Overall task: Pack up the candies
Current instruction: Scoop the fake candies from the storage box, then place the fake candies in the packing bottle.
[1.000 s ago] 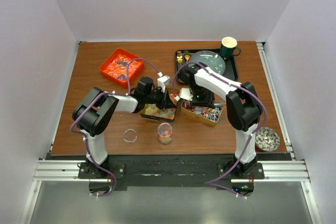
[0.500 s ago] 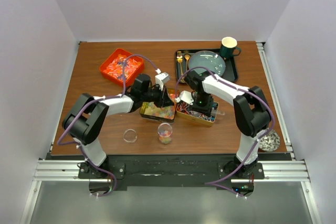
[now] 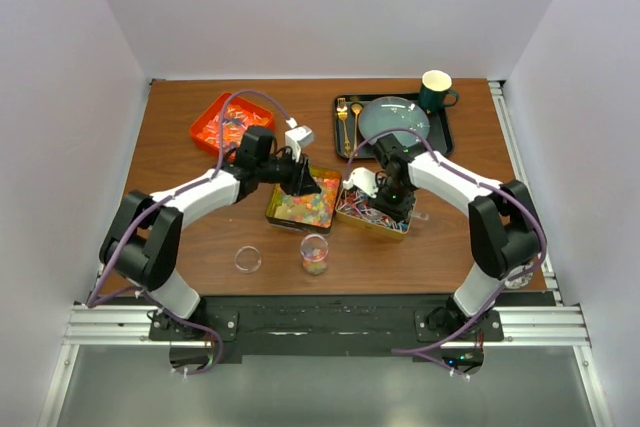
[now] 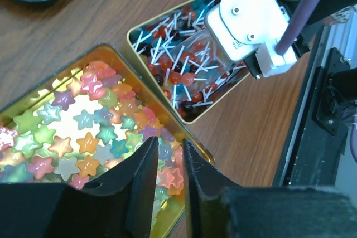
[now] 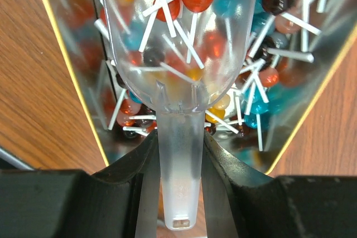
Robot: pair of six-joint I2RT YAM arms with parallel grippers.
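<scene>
Two gold tins hold the candies. Pastel star candies point(image 4: 83, 132) fill the left tin point(image 3: 303, 209). The right tin point(image 3: 378, 213) holds small lollipops point(image 4: 178, 73) in red, blue and orange. My left gripper point(image 4: 170, 149) hangs over the star tin, its jaws a narrow gap apart with nothing between them; from above, the left gripper point(image 3: 303, 185) is at that tin's far edge. My right gripper point(image 5: 178, 149) is shut on the handle of a clear plastic scoop point(image 5: 178, 37), whose bowl rests down among the lollipops point(image 5: 279, 15).
A clear cup point(image 3: 314, 253) partly filled with candies and a clear round lid point(image 3: 247, 259) stand near the front. A red tray point(image 3: 232, 125) is at the back left. At the back right, a black tray point(image 3: 445, 132) carries a plate, gold cutlery point(image 3: 343, 112) and a mug point(image 3: 436, 90).
Both arms have stretched out, elbows swinging outward. The left gripper has drawn toward the star tin's far edge and its jaws have parted slightly. The right gripper still holds the scoop in the lollipop tin.
</scene>
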